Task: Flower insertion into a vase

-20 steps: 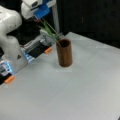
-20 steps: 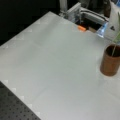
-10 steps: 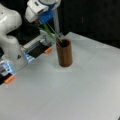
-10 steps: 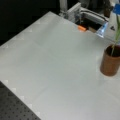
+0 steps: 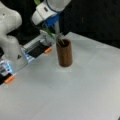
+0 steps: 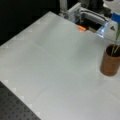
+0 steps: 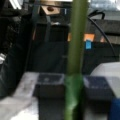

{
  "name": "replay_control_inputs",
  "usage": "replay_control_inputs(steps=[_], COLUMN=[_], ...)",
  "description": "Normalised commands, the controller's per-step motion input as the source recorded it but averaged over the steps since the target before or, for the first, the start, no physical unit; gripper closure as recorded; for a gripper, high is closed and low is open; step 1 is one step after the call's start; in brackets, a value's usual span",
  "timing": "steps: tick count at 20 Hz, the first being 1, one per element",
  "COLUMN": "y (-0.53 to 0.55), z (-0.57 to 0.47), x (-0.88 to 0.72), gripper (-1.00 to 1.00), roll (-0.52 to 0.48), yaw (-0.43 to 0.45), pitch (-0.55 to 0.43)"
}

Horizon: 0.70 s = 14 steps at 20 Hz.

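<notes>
The dark-brown cylindrical vase [image 5: 64, 53] stands upright on the white table in both front views, near the right edge in one of them [image 6: 110, 63]. My gripper [image 5: 55, 30] hangs just above and left of its mouth, shut on the flower's green stem [image 5: 51, 33]. The stem slants down and its lower end is inside the vase mouth; in a front view the stem [image 6: 115, 47] rises out of the mouth. In the wrist view the stem [image 7: 75, 50] runs vertically between the two dark finger pads [image 7: 50, 83], with my gripper [image 7: 73, 83] closed on it. The bloom is not visible.
The arm's white base [image 5: 11, 42] stands at a front view's left beside a metal rail with orange tabs [image 5: 48, 50]. The white table [image 5: 75, 95] spreads in front of the vase. A dark perforated board [image 6: 15, 110] borders the table's lower left corner.
The gripper has moved a little sideways with the flower, and the stem's end still sits in the vase mouth. The vase has not moved.
</notes>
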Motion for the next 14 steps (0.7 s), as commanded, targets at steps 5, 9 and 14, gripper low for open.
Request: replay_control_inputs(steps=[5,9,14], y=[0.15,0.15,0.15], z=[-0.02,-0.18,-0.26], x=[0.31,0.43,0.46], gripper=[1.00,1.00,1.00], roll=[-0.195,-0.206,-0.202], yaw=[0.031,0.023,0.021], pitch=[0.313,0.237,0.175])
